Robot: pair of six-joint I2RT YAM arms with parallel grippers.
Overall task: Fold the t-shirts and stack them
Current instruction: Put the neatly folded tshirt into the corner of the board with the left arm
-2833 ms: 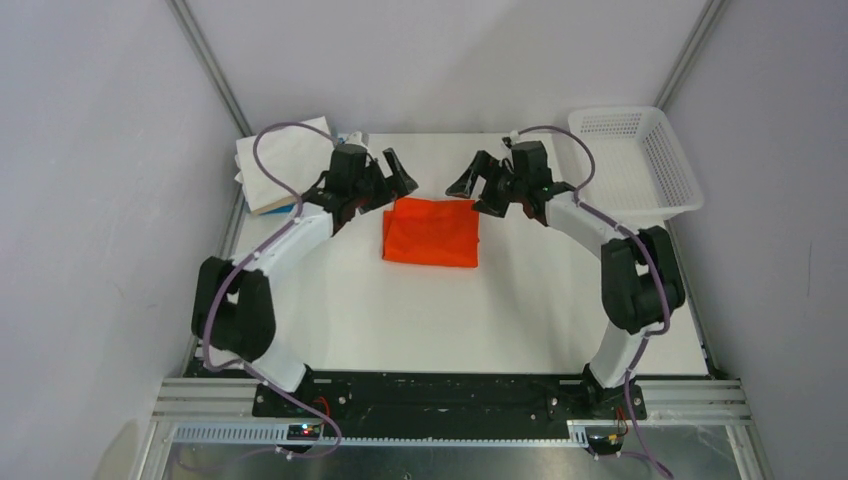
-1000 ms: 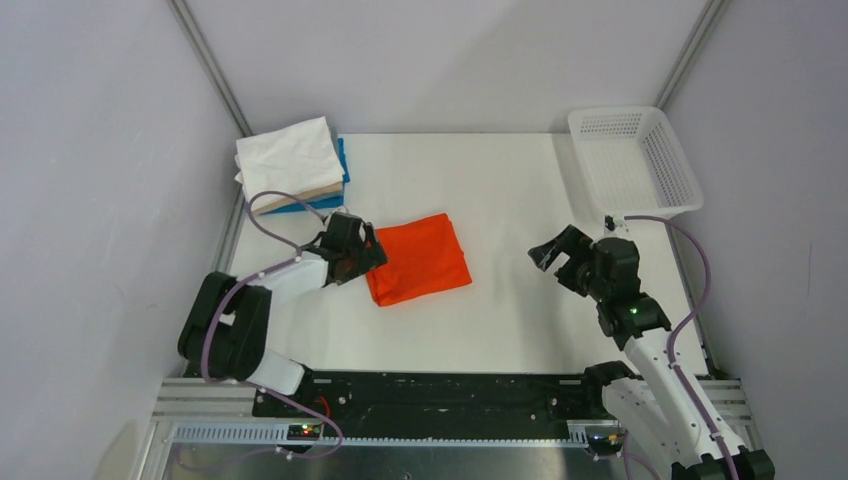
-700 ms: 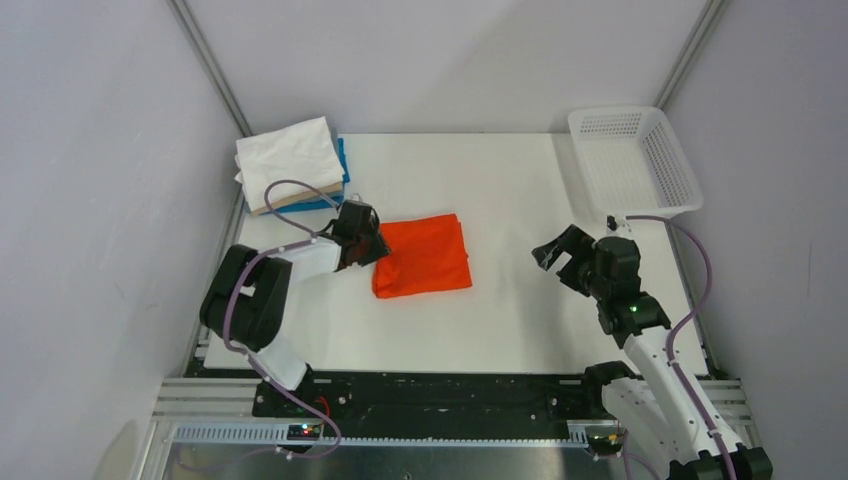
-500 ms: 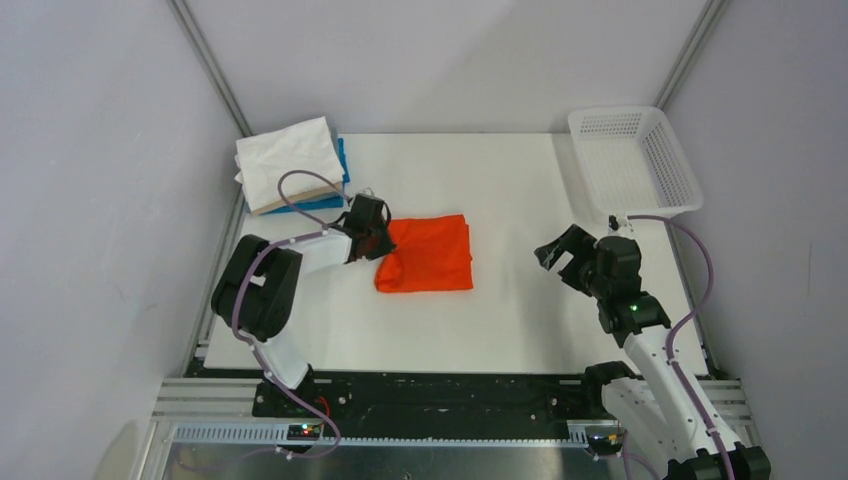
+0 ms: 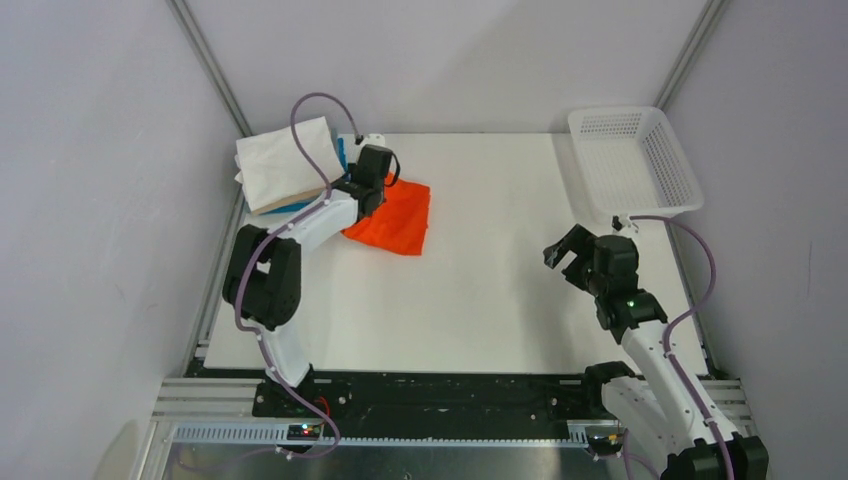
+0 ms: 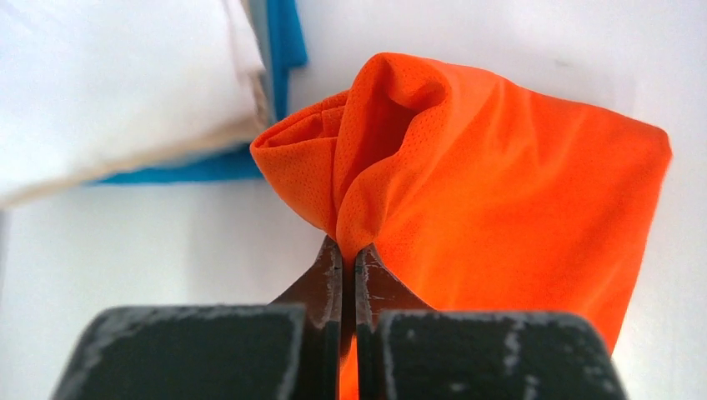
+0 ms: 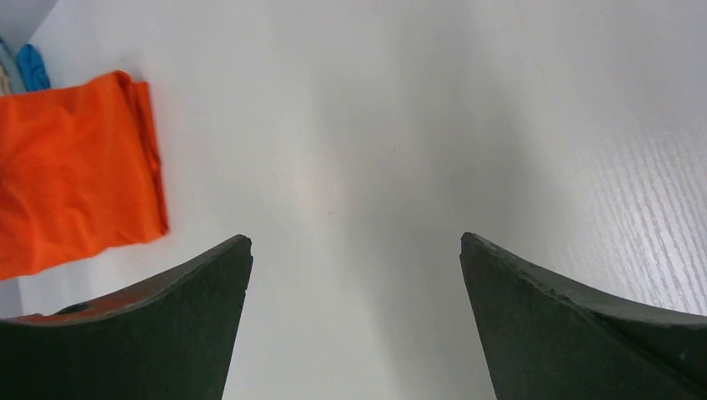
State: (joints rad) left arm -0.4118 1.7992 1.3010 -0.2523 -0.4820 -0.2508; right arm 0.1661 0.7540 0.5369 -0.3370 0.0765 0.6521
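- While the left gripper (image 6: pixel 348 250) pinches the folded orange t-shirt (image 5: pixel 395 218) by its edge, the pile (image 5: pixel 285 160) lies just left, in the far-left corner.
- Well apart at the right, the right gripper (image 7: pixel 354 240) gapes empty.

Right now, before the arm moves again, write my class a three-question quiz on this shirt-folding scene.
1. True or false: the left jaws are shut on the orange shirt.
2. The top shirt of the pile is: A white, B blue, C black.
3. Fill in: the right jaws stand ____, holding nothing.
Key: 1 true; 2 A; 3 open.
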